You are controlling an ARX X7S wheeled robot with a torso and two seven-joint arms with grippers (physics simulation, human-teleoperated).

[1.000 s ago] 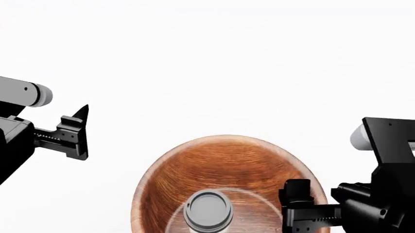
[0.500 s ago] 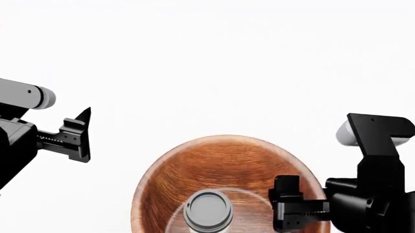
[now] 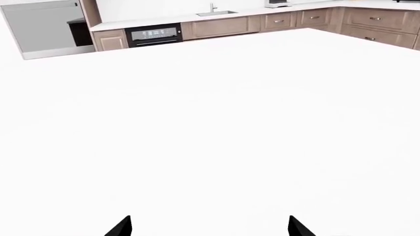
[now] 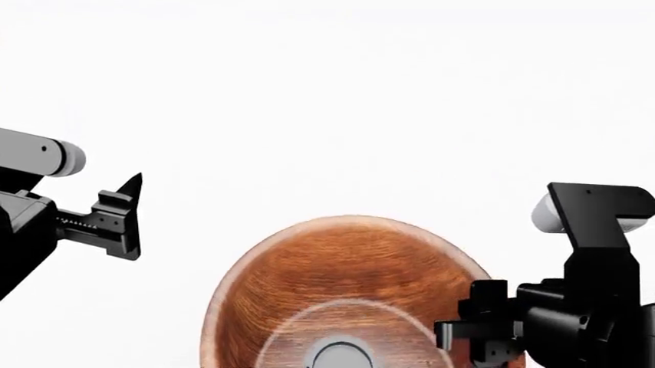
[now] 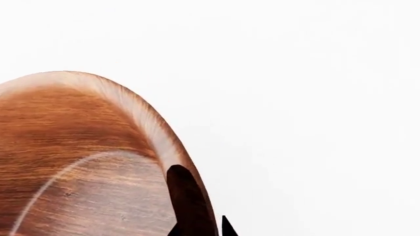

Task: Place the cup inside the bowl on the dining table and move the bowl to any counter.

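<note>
Head view: bowl (image 4: 348, 291) of reddish wood low in the picture on the white desk (image 4: 338, 100), with the cup (image 4: 341, 357) already standing inside on the paler ring, only its grey lid showing at the picture's edge. So first half of the task judged done; carrying the bowl to a counter not yet done.

Right pincer (image 4: 481, 337) at the bowl's rim, on its right side. In the right wrist view, one dark finger (image 5: 187, 201) inside the wall, the other tip just outside, rim between them; seemingly closed on the rim, though contact itself hard to confirm.

Left pincer (image 4: 128, 215) well apart from the bowl, spread wide, holding nothing; tips apart over bare desk in the left wrist view too.

Counter (image 3: 217, 17) with sink and faucet far across the room. Left to do: lift and haul over there.
</note>
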